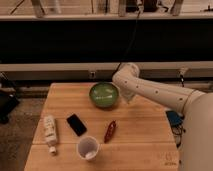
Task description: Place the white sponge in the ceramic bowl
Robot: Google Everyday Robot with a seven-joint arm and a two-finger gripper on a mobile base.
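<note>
The ceramic bowl [104, 95], dark green and glossy with a lighter green inside, stands at the back middle of the wooden table [145, 135]. My white arm reaches in from the right. Its gripper [127, 96] hangs down right beside the bowl's right rim, partly hidden behind the arm's wrist. The white sponge does not show as a separate thing. A pale patch lies inside the bowl, and I cannot tell whether it is a sponge or a glare.
A long cream bottle [50, 131] lies at the front left. A black phone-like slab [76, 124], a small red-brown object [110, 131] and a white cup [88, 147] lie in front of the bowl. A dark wall and rail run behind the table.
</note>
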